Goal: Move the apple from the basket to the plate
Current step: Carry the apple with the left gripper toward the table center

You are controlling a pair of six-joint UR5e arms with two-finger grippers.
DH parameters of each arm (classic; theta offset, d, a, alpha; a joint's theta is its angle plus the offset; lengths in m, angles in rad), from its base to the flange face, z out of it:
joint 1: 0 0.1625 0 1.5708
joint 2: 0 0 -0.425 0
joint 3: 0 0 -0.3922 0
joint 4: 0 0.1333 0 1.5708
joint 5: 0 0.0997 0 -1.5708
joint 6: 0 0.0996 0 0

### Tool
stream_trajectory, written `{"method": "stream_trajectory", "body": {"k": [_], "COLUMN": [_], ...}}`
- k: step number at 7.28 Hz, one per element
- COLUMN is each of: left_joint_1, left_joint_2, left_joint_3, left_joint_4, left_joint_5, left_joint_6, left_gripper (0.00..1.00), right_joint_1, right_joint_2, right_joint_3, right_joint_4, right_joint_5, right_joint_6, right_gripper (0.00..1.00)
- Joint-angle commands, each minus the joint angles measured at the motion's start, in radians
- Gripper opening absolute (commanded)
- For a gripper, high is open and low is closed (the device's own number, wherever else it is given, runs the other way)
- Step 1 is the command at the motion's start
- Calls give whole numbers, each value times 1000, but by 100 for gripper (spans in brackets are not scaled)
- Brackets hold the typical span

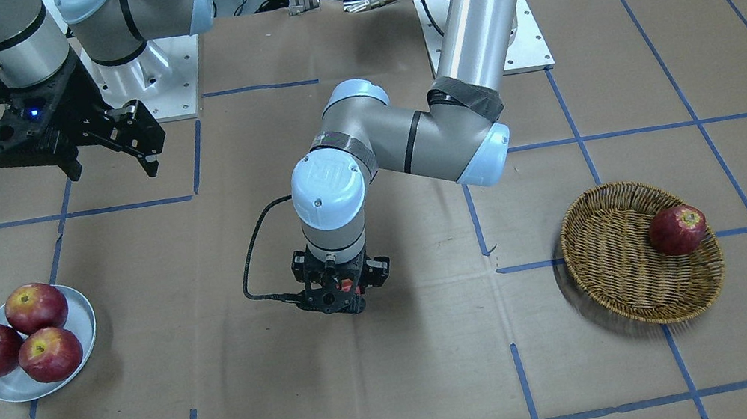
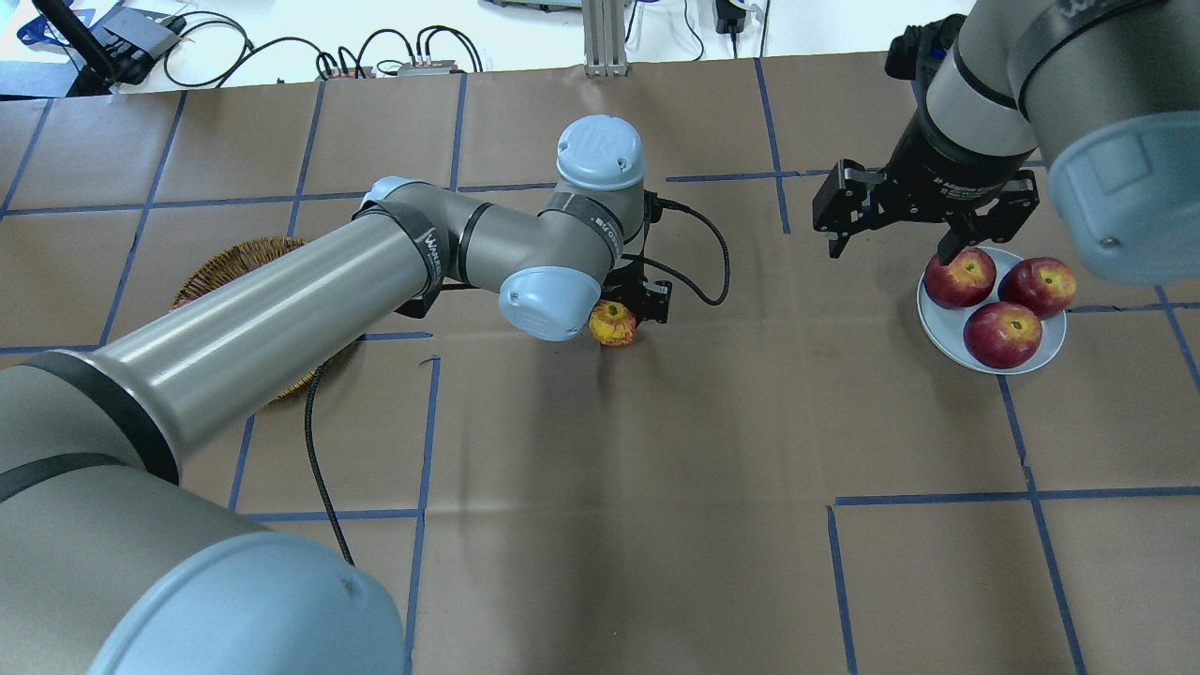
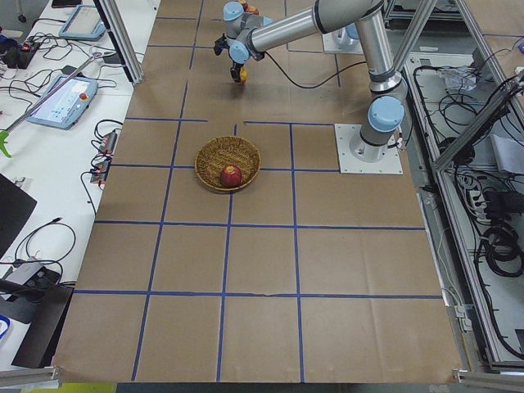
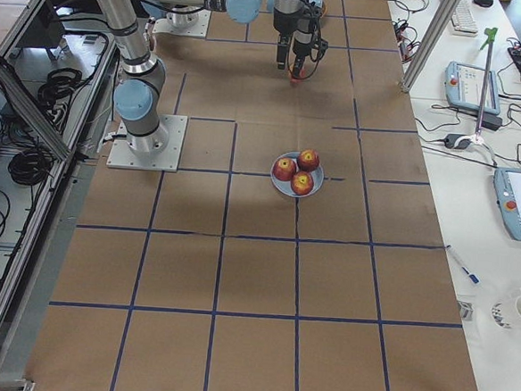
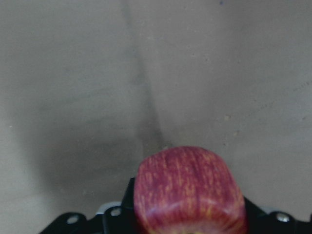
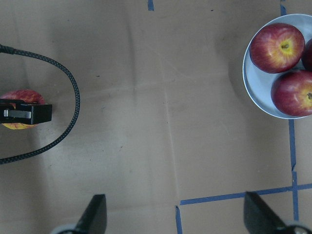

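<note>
The pinkish-red streaked apple is in my left gripper, which is opening to release it low over the middle of the table. In the left wrist view the apple fills the space between the jaws. The wicker basket lies on the robot's left side and holds one darker red apple. The pale plate lies on the robot's right side and carries three glossy dark-red apples. My right gripper is open and empty, hovering beside the plate.
A black cable loops from the left wrist over the table. The left arm's long link is clear of the basket. Blue tape lines grid the brown paper. The arm bases stand at the robot's edge.
</note>
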Motion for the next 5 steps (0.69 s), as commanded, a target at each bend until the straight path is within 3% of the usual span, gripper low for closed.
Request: {"method": "stream_trajectory", "body": {"k": [1, 2, 4, 5], "left_joint_1": [-2, -2, 1, 7], "left_joint_2": [-4, -3, 31, 64], "left_joint_3": [-4, 5, 14, 55], "left_joint_4": [1, -4, -18, -83], "left_joint_5": [-2, 4, -2, 0], "left_joint_6": [-2, -2, -2, 3], "left_gripper": [87, 96, 99, 99], "right_joint_1": [0, 0, 0, 0], "right_joint_2": [2, 0, 0, 2], "right_joint_3": [0, 0, 0, 0], "right_joint_4": [0, 0, 0, 0], "right_joint_5": [0, 0, 0, 0], "right_joint_6": [0, 0, 0, 0], "right_gripper": [100, 100, 100, 100]}}
